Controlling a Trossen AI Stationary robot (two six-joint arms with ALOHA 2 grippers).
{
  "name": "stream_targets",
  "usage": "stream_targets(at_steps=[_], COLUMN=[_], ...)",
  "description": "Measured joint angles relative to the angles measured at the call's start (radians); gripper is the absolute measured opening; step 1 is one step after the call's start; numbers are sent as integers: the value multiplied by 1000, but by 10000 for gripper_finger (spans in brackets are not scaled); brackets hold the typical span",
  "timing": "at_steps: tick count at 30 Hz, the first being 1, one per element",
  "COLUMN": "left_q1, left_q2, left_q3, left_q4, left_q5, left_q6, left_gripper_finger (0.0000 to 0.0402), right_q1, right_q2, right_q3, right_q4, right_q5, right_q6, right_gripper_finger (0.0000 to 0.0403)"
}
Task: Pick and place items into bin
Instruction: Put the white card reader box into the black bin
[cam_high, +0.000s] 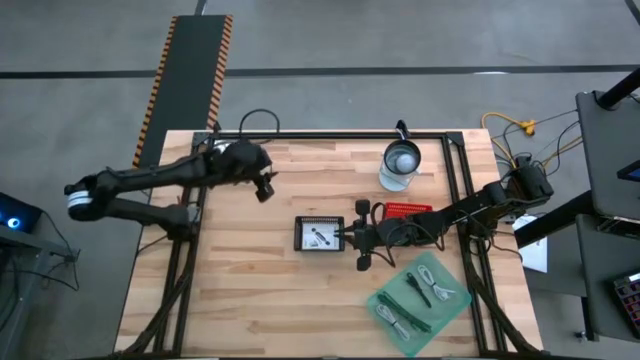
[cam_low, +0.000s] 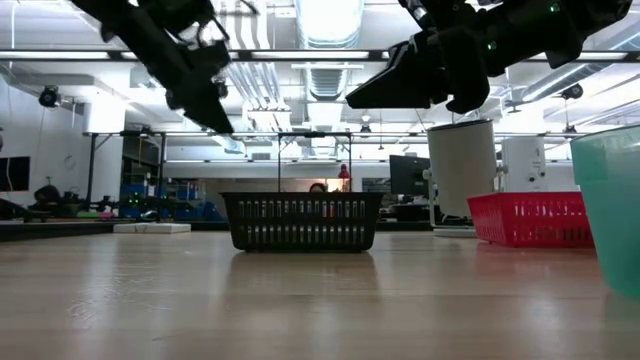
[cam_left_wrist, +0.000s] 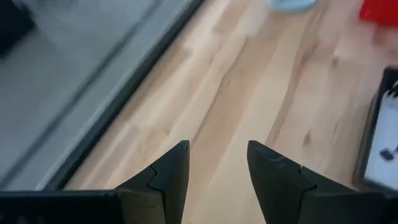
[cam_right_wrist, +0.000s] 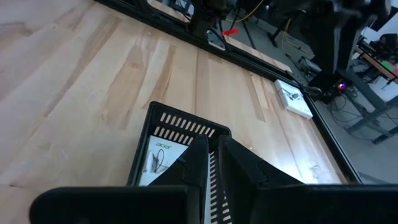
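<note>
A black slatted bin (cam_high: 300, 222) stands mid-table on the wood, with a white printed card (cam_high: 320, 236) lying flat inside it; the right wrist view shows the card (cam_right_wrist: 160, 158) too. My right gripper (cam_right_wrist: 213, 140) is shut and empty. It hovers above the bin's right edge (cam_high: 349, 237) and well above it in the low view (cam_low: 360, 98). My left gripper (cam_left_wrist: 217, 146) is open with nothing between its fingers, raised over bare wood to the bin's far left (cam_high: 266, 190). Coiled white cables (cam_high: 435, 275) and a dark stick (cam_high: 415, 290) lie in a green tray (cam_high: 455, 312).
A red basket (cam_high: 408, 210) and a white cup (cam_high: 402, 165) stand behind the right arm at the far right. A black frame rail (cam_high: 330, 135) runs along the table's far edge. Bare wood lies to the left and near side of the bin.
</note>
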Motion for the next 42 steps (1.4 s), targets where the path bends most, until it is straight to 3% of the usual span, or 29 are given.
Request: stream_targets(at_steps=[3, 8, 17, 22, 32, 42], left_q1=[75, 166, 320, 392, 482, 557], left_q2=[63, 181, 391, 470, 507, 512], left_q3=[41, 117, 270, 314, 307, 297], left_q4=[-61, -147, -404, -529, -586, -607], left_q5=[71, 84, 76, 4, -28, -37], left_q6=[0, 18, 57, 63, 188, 150], left_gripper_finger=[146, 146, 146, 146, 146, 146], right_q1=[0, 0, 0, 0, 0, 0], right_q2=[0, 0, 0, 0, 0, 0], right_q3=[0, 0, 0, 0, 0, 0], right_q4=[0, 0, -31, -31, -53, -53], right_q5=[2, 2, 2, 2, 3, 3], right_q6=[2, 3, 3, 3, 3, 3], right_gripper_finger=[29, 29, 29, 29, 29, 29])
